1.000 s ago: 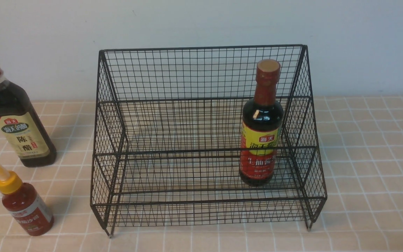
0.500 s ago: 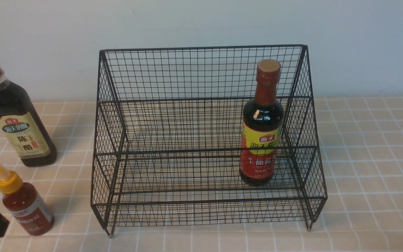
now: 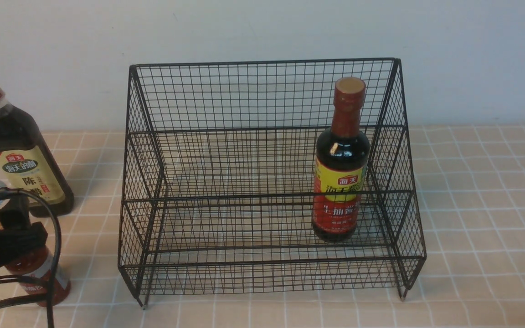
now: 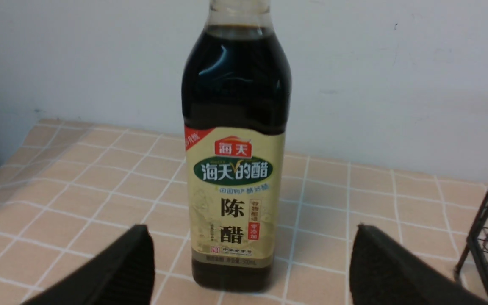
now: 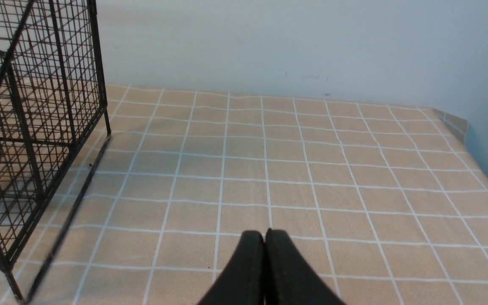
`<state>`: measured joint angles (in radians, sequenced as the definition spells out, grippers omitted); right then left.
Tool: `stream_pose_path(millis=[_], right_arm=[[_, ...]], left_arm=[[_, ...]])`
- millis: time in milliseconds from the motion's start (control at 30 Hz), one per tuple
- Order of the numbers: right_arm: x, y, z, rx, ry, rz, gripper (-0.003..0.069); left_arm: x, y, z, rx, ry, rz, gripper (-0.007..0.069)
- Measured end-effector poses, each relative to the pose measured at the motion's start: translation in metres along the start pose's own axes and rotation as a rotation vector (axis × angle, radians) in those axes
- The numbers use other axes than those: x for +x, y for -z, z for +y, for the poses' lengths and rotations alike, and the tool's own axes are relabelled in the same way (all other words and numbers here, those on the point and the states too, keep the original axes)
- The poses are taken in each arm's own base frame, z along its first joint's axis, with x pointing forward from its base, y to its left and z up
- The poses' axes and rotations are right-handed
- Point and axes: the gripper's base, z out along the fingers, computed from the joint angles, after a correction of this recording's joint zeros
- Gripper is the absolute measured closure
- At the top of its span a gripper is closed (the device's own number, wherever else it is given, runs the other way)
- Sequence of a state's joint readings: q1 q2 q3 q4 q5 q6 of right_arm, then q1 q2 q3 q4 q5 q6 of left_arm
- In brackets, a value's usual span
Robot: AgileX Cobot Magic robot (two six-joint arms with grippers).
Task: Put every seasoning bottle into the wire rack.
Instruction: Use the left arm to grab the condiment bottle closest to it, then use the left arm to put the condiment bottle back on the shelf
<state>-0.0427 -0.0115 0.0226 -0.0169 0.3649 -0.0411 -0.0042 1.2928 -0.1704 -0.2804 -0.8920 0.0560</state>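
Bottle (image 3: 341, 159) in rack (image 3: 244, 96) at right, tall bottle (image 3: 16, 146), small bottle (image 3: 34, 280) left of it

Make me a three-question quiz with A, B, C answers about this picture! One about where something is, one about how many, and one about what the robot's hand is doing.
1. Where is the soy sauce bottle?
A. On the tiles to the left
B. Inside the wire rack, near its right side
C. Lying on top of the rack

2. How many bottles stand outside the rack?
A. One
B. Two
C. Three

3. What is the left end effector doing?
A. Open, holding nothing
B. Shut on a bottle
C. Shut, holding nothing

Answers:
1. B: it stands upright behind the mesh.
2. B: the vinegar bottle and the red squeeze bottle are both left of the rack.
3. A: the left wrist view shows its fingers wide apart, with the vinegar bottle ahead of them.
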Motion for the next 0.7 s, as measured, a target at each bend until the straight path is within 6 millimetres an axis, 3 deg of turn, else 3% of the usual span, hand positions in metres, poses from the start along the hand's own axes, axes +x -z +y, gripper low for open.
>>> stream_pose_path(millis=[133, 200, 300, 367, 633, 700], right_arm=[[0.0, 0.0, 0.0, 0.0, 0.0, 0.0, 0.0673], [0.0, 0.0, 0.0, 0.0, 0.0, 0.0, 0.0673], [0.0, 0.0, 0.0, 0.0, 0.0, 0.0, 0.0673], [0.0, 0.0, 0.0, 0.0, 0.0, 0.0, 0.0673], [0.0, 0.0, 0.0, 0.0, 0.0, 0.0, 0.0673], [0.0, 0.0, 0.0, 0.0, 0.0, 0.0, 0.0673]], left_arm=[[0.016, -0.014, 0.0, -0.019, -0.007, 0.045, 0.0071], [0.021, -0.016, 0.0, -0.023, -0.005, 0.062, 0.0125], [0.023, -0.017, 0.0, -0.017, -0.006, 0.067, 0.0309], [0.02, -0.016, -0.002, 0.003, -0.015, 0.052, 0.0384], [-0.002, 0.0, -0.012, 0.132, -0.067, 0.012, 0.0377], [-0.015, 0.013, -0.012, 0.145, -0.085, -0.01, 0.0377]])
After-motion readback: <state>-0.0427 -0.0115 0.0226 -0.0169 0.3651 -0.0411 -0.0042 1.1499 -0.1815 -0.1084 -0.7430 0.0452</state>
